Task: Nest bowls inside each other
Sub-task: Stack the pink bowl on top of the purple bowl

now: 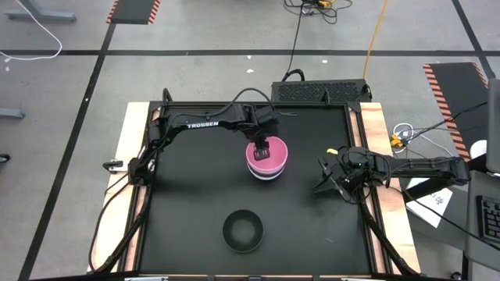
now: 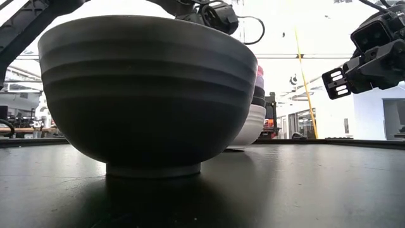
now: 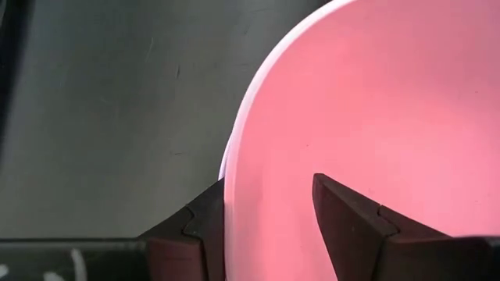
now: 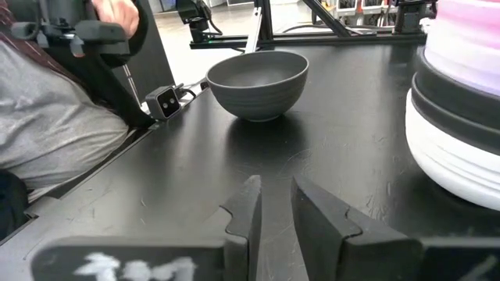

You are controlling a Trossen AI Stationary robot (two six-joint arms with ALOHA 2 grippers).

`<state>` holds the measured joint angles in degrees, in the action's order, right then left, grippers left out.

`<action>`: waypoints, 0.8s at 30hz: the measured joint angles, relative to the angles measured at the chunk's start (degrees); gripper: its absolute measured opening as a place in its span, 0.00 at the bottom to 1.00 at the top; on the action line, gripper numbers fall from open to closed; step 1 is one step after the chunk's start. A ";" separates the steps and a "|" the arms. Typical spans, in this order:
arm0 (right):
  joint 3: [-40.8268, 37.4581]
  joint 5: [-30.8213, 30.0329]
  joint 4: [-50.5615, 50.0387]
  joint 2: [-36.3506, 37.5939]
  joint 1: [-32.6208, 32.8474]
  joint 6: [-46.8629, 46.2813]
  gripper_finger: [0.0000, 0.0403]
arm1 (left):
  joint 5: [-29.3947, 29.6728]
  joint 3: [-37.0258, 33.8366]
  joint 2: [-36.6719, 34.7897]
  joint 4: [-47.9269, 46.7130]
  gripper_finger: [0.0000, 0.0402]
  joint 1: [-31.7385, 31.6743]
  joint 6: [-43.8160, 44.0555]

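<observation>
On the matte black bench (image 1: 195,195), left to right, we see the left gripper (image 1: 261,148) reaching in from the upper left, its jaws open astride the smooth pink bowl's (image 1: 272,155) rim, one finger (image 3: 351,226) inside. That bowl tops a nested stack (image 1: 268,165) at centre frame. A lone ribbed black bowl (image 1: 242,231) sits apart at lower centre. At right, the right gripper (image 1: 326,184) hovers low, jaws slightly apart, empty.

The pink bowl (image 3: 367,101) looks like smooth, faintly glossy plastic. The lone black bowl (image 4: 257,81) is matt and ridged. The table (image 1: 195,195) top is matt black, edged with pale wood.
</observation>
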<state>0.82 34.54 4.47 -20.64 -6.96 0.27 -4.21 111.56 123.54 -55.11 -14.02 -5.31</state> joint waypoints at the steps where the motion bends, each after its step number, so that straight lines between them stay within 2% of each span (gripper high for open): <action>1: -0.02 0.00 0.00 0.00 0.01 0.00 0.15 | -0.12 0.46 0.07 -0.16 0.44 0.01 -0.12; 9: 0.00 0.00 0.00 0.00 0.00 0.42 0.15 | -0.30 4.49 0.62 -2.23 0.44 1.90 -1.55; 24: 0.00 0.00 0.00 0.00 0.01 0.44 0.15 | -0.35 4.91 0.62 -2.73 0.42 2.89 -1.76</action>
<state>0.81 34.54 4.47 -20.64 -6.95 0.71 -4.56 116.48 124.16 -57.84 -11.14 -7.07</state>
